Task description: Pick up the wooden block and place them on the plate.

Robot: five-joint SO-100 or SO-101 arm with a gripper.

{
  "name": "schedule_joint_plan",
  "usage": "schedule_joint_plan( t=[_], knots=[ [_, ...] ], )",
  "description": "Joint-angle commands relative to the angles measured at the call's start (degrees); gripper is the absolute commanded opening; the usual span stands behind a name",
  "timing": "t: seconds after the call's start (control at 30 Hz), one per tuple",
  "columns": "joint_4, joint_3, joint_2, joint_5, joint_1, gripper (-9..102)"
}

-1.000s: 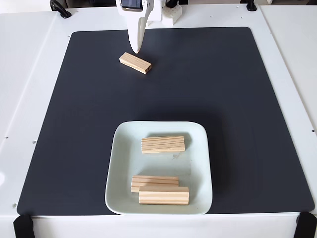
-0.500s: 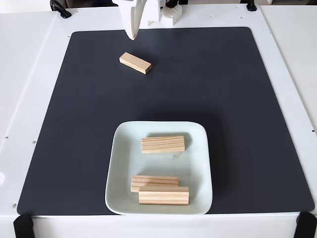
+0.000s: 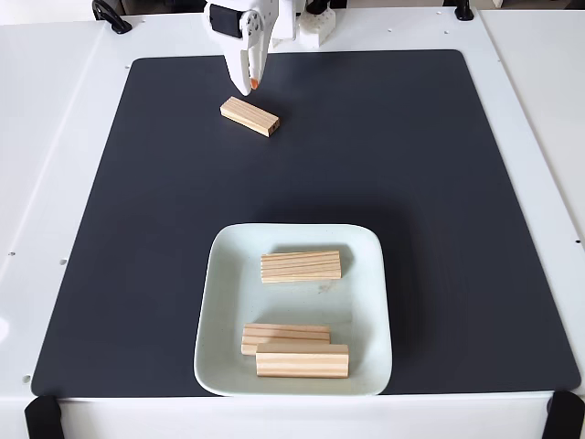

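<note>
the white arm reaches in from the top edge of the fixed view, its gripper [image 3: 249, 84] pointing down, fingers drawn close together, tips held apart from anything.

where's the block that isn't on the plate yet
In the fixed view it lies on the black mat, upper left: the lone wooden block sits just below the tool, far above the plate.

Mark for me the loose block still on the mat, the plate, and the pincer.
Loose wooden block [image 3: 249, 116]: fixed view, middle of its top face.
Plate [image 3: 224, 302]: fixed view, bare glaze near its left rim.
Pincer [image 3: 250, 85]: fixed view, at its fingertips.
</note>
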Motion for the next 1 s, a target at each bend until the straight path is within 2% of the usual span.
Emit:
schedule_joint_plan(
  t=[0.0, 0.17, 0.97],
  knots=[
    [-0.70, -2.90, -0.79, 0.62, -0.53, 24],
    [-0.44, -4.13, -0.97, 0.62, -0.79, 33],
    [-0.88, -10.55, -16.26, 3.87, -2.29, 34]
  ],
)
